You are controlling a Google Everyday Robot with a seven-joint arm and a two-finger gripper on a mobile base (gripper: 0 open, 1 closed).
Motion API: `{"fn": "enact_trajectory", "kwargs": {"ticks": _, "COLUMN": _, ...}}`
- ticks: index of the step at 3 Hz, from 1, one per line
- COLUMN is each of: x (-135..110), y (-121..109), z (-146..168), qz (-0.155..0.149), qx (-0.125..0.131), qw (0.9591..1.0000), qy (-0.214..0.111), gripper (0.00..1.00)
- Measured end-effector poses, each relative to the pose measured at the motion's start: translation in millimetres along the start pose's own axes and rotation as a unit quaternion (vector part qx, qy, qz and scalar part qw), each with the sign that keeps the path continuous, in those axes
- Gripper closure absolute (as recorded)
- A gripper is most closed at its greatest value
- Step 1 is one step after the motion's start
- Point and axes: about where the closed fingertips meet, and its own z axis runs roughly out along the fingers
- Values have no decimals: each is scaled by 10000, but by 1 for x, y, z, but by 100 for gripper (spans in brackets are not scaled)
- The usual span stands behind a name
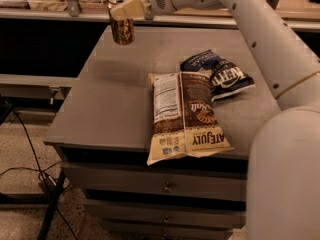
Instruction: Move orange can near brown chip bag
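Gripper: the gripper point(125, 9) is sitting at the top left of the view, over the far left corner of the grey cabinet point(115, 109), at the end of the white arm point(260, 39) that is reaching in from the right.
Grip: its pale fingers point(131, 7) are closing across the upper part of the orange can point(122, 31) and clamping it, with nothing else in their grasp.
Orange can: it is hanging upright under the gripper, its dark printed side facing the camera; it is looking raised above the cabinet top rather than standing on it (the base is showing against the far left edge of the surface, so contact is hard to judge for sure).
Brown chip bag: the brown chip bag point(187, 116) is lying flat near the front edge of the cabinet top, its long side running front to back, white label panel on the left and brown panel on the right, its lower end slightly overhanging the front edge.
Can to bag: the two are lying well apart, the can at the far left, the bag at the front centre-right.
Blue bag: a smaller dark blue chip bag point(220, 74) is lying just behind the brown one and to its right, touching or overlapping its far corner.
Drawers: drawer fronts with small knobs point(167, 188) are showing below the top.
Floor: black cables point(25, 149) are trailing across the speckled floor on the left.
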Motion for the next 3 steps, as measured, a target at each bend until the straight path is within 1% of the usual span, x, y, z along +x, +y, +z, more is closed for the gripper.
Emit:
{"fn": "enact_trajectory", "kwargs": {"ticks": 1, "x": 40, "y": 36, "z": -19, "qz": 297, "qx": -365, "qw": 9989, "qy": 24, "gripper": 100}}
{"fn": "enact_trajectory", "kwargs": {"ticks": 2, "x": 65, "y": 61, "z": -39, "qz": 209, "qx": -516, "qw": 9979, "qy": 320, "gripper": 73}}
{"fn": "enact_trajectory", "kwargs": {"ticks": 3, "x": 76, "y": 71, "z": -52, "qz": 54, "qx": -488, "qw": 9980, "qy": 407, "gripper": 49}}
